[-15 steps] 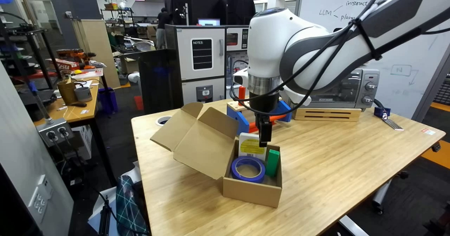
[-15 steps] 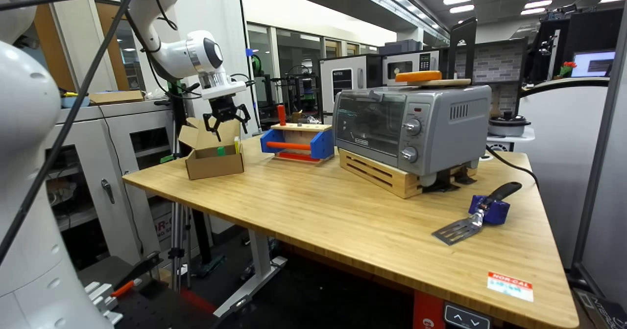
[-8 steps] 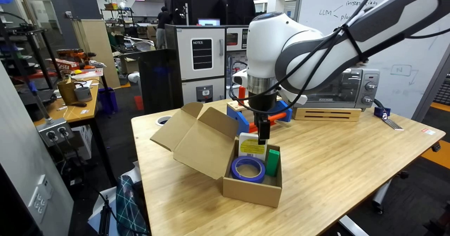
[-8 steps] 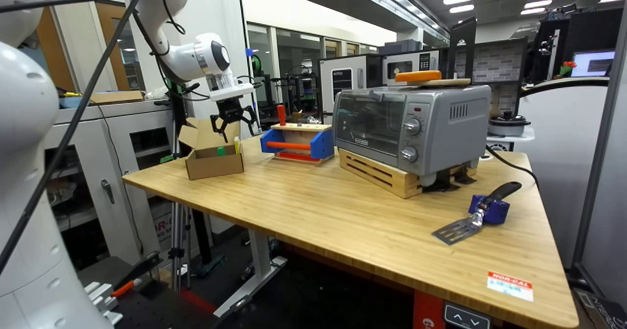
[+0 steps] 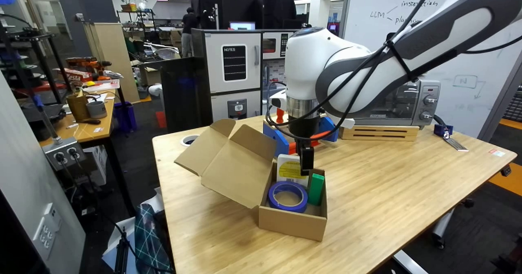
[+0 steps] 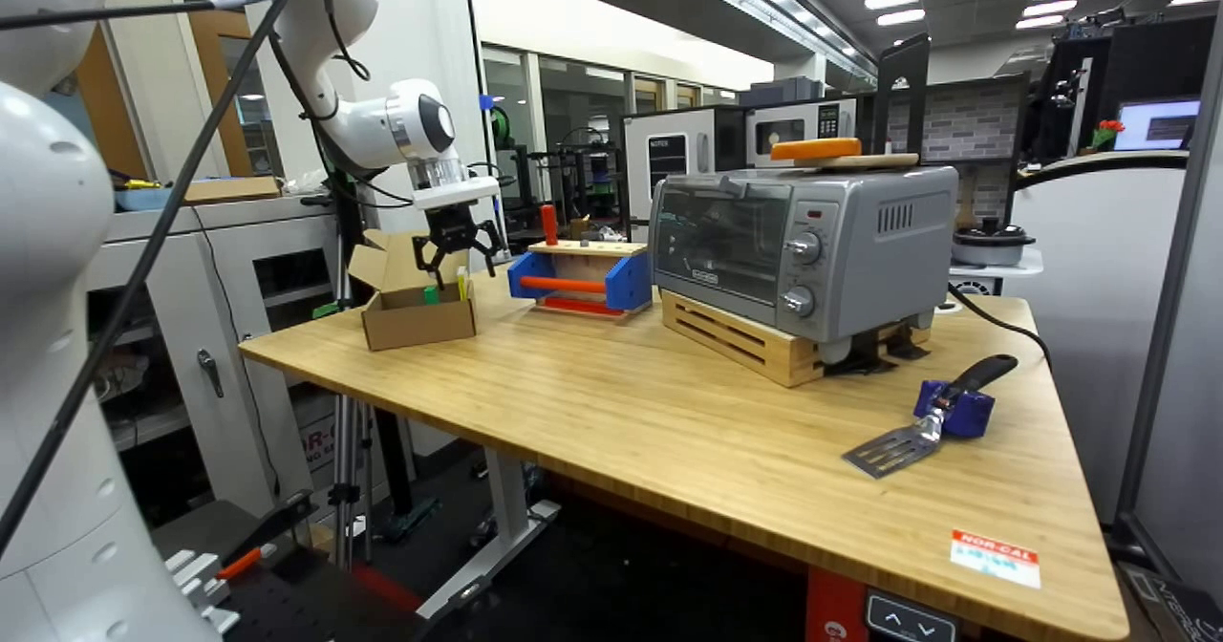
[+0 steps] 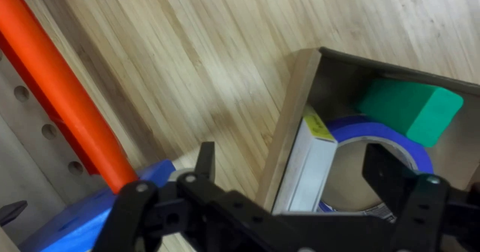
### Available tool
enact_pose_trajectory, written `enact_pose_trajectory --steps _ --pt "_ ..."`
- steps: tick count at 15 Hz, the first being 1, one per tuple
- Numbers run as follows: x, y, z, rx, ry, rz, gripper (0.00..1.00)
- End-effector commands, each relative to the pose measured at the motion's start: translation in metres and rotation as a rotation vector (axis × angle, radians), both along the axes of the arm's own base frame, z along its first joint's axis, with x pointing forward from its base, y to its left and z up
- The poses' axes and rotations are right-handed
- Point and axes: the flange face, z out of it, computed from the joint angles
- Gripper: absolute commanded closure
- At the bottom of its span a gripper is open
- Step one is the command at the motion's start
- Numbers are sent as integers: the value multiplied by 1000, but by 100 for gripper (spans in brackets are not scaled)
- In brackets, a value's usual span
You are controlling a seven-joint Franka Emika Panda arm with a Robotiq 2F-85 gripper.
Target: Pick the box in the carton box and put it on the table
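Fingers (image 7: 206, 162): spread apart, holding nothing; slightly lower than half a second ago, probably lining up a grasp.
Box (image 7: 309, 165): unmoved, standing in the carton box (image 5: 291, 224), just beside one wall.
Surface (image 5: 391, 188): placing still to come.

At the upper right of an exterior view, the arm (image 5: 344, 50) wears white shells (image 5: 304, 64) with dark grey trim (image 5: 499, 3), a silver collar (image 5: 301, 107) and a black housing (image 5: 302, 127). Black cables (image 6: 160, 236) run along it, cinched by a black strap (image 5: 401, 61). Low in the wrist view, the black end effector (image 7: 290, 165) shows angular links (image 7: 225, 207) and round screw heads (image 7: 433, 179).
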Motion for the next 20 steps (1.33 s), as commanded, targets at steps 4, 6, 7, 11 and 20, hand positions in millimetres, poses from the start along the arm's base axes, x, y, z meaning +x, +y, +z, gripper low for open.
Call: enact_pose_trajectory --steps 4,6,7,11,20 --pt "5 11 9 51 25 29 0" --pt "6 12 11 56 26 33 21" --pt "7 12 11 61 26 33 28" --pt "9 11 8 70 38 31 55" --pt "13 10 10 68 29 27 96"
